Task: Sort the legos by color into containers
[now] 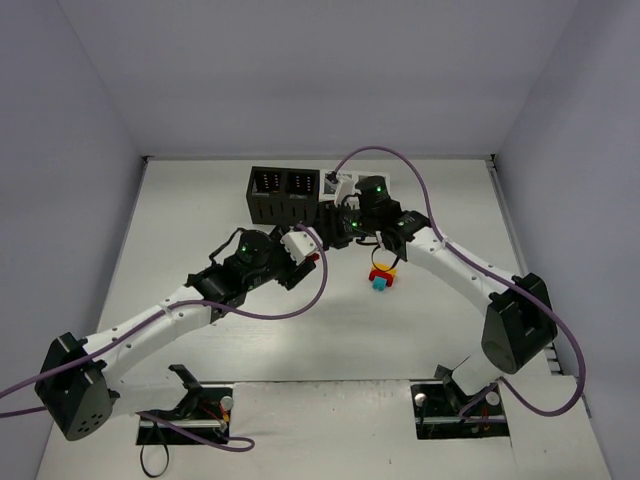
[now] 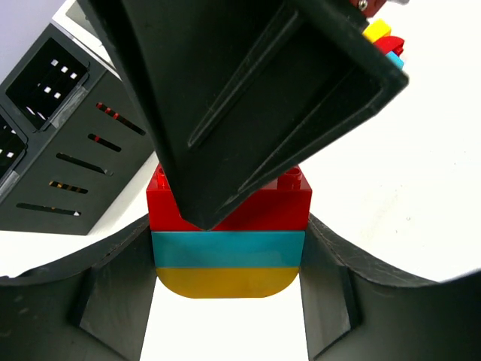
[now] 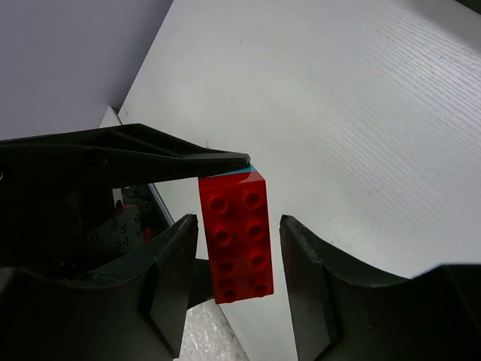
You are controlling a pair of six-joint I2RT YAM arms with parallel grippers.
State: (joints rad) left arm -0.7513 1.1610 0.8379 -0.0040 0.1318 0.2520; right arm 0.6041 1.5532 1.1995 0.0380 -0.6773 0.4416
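My left gripper [image 2: 229, 224] is shut on a lego stack [image 2: 229, 252], red on top, then teal, then yellow, and holds it by its sides. In the right wrist view the red top brick [image 3: 237, 233] sits between my right gripper's [image 3: 239, 222] open fingers, with a gap on each side. The two grippers meet just in front of the containers, left [image 1: 311, 245] and right [image 1: 337, 230]. The black bins [image 1: 283, 195] and white bins [image 1: 340, 186] stand in a row at the back. A second clump of red, yellow and teal legos [image 1: 381, 275] lies on the table.
The slotted black bin wall [image 2: 68, 143] is close behind the held stack. The loose clump [image 2: 383, 37] lies beyond the right gripper. Purple cables loop over both arms. White walls enclose the table.
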